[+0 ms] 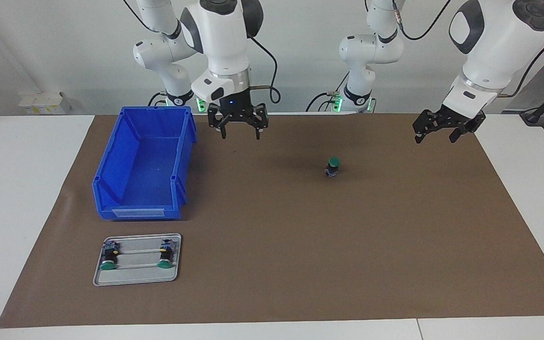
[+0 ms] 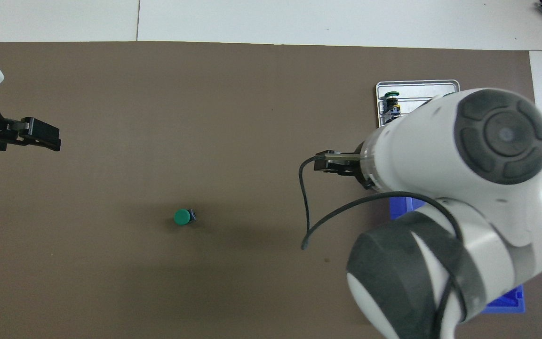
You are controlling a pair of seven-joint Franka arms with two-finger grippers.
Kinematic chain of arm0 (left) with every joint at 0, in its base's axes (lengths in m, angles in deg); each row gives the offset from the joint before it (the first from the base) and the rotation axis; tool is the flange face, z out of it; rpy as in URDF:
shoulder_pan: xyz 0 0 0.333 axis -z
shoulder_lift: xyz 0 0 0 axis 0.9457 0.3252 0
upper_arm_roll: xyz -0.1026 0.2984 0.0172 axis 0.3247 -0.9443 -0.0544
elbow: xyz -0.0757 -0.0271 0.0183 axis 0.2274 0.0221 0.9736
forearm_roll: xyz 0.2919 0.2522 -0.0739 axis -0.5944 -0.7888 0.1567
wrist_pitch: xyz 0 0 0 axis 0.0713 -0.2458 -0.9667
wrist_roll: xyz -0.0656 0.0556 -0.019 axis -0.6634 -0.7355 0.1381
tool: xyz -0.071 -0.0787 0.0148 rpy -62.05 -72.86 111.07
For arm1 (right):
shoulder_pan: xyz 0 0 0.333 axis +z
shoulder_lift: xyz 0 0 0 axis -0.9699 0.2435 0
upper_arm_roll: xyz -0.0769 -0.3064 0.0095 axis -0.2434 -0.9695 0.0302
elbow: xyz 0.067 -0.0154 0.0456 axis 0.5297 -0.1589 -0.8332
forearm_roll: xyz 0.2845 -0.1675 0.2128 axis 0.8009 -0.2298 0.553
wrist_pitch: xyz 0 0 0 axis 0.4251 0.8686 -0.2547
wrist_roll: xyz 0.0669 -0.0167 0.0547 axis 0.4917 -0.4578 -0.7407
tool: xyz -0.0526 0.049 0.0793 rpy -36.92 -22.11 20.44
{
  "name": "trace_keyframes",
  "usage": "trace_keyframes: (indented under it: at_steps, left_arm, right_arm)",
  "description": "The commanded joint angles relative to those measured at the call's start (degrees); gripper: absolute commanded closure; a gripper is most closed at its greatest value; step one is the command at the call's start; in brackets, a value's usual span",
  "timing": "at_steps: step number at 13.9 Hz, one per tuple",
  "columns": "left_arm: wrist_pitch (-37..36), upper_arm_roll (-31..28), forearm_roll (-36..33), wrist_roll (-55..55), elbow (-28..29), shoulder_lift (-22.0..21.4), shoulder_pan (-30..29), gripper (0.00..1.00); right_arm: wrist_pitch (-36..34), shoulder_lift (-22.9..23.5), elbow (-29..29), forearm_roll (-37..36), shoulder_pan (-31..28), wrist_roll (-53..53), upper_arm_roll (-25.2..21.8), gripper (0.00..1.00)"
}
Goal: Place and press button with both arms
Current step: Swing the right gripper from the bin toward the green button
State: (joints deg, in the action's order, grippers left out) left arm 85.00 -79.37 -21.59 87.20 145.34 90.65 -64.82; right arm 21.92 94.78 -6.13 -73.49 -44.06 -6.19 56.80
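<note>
The small push-button with round green cap and black body stands upright on the brown worktop, apart from everything, cap up. We use it as landmark. Toward the right arm's end from it sit the empty blue plastic bin and, farther from the robots, the grey metal tray holding two like buttons on their sides. Right tool hangs in the air, released, empty. Left tool hangs at its own end, released, empty. We judge grasping the button comes next: descend squarely over the cap; an off-centre push could tip it.
</note>
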Motion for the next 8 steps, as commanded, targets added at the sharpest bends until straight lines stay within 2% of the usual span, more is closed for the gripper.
trace_keyframes:
  at_steps: [1,6,8]
  left_arm:
    - [0.5,0.5,-1.1,0.5,2.0,-1.7,-0.7,0.0]
    - [0.5,0.5,-1.1,0.5,2.0,-1.7,-0.6,0.0]
    - [0.5,0.5,-1.1,0.5,2.0,-1.7,-0.7,0.0]
  right_arm:
    - [-0.1,8.3,8.0,-2.1,4.1,-5.5,0.0,0.01]
    - [5.1,18.4,16.7,-2.2,9.5,-11.6,0.1,0.01]
    - [7.1,20.2,17.7,-2.1,10.9,-11.7,0.1,0.01]
